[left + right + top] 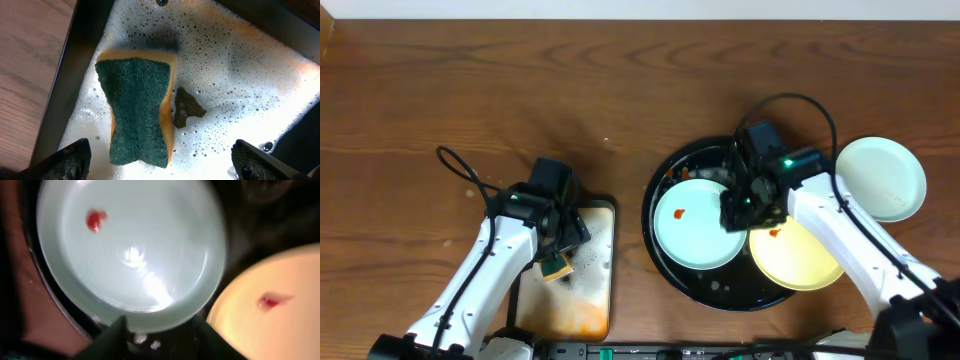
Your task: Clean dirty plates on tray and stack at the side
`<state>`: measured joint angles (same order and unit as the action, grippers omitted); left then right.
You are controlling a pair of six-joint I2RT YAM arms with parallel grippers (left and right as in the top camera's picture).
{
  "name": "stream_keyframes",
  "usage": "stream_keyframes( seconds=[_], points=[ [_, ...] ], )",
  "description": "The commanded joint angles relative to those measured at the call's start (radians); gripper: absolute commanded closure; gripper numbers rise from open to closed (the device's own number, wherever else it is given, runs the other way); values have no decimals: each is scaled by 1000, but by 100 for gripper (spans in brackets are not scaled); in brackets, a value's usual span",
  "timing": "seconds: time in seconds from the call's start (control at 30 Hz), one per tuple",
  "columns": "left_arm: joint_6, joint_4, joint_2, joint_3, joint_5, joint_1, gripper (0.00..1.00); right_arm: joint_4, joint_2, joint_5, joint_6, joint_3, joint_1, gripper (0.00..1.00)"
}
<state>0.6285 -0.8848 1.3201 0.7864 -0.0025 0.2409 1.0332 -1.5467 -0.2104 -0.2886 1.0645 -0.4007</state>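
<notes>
Right wrist: right gripper [162,340] jaws parted, nothing pinched. Mint plate [130,250] rim just ahead of jaws, red sauce spot [95,220] toward far side. Yellow plate [270,310] off to one side, also spotted. Overhead: both on black tray [655,250]; second mint plate [880,178] beside tray on table [520,80], apart from gripper. Left wrist: left gripper [162,159] spread wide, empty, above sponge [137,110] in foamy metal tray [240,75].

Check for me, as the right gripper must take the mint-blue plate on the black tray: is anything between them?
Nothing visible. The right gripper hangs open directly over the rim of the mint-blue plate; the yellow plate lies off to one side, not between.
</notes>
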Motion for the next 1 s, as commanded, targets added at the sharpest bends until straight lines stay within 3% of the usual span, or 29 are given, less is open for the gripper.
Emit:
stream_keyframes(
  seconds=[0.0, 0.17, 0.3, 0.43, 0.6, 0.77, 0.97],
  points=[
    [-3, -3, 5, -1, -5, -4, 9, 14, -29, -85, -100, -72, -17, 51],
    [-3, -3, 5, -1, -5, -4, 10, -63, -33, -85, -208, -212, -34, 53],
    [-3, -3, 5, -1, -5, -4, 10, -188, -33, -85, -228, -282, -34, 63],
    [-3, -3, 5, -1, -5, -4, 10, -261, -31, -49, -140, -281, -34, 75],
    [-3, -3, 5, -1, -5, -4, 10, -285, -31, 78, -100, -281, -32, 94],
    [-3, -3, 5, -1, -6, -4, 9, -299, -31, 248, -77, -281, -32, 96],
    [-3, -3, 5, -1, -5, -4, 9, -334, -31, 216, -77, -281, -33, 88]
  ],
)
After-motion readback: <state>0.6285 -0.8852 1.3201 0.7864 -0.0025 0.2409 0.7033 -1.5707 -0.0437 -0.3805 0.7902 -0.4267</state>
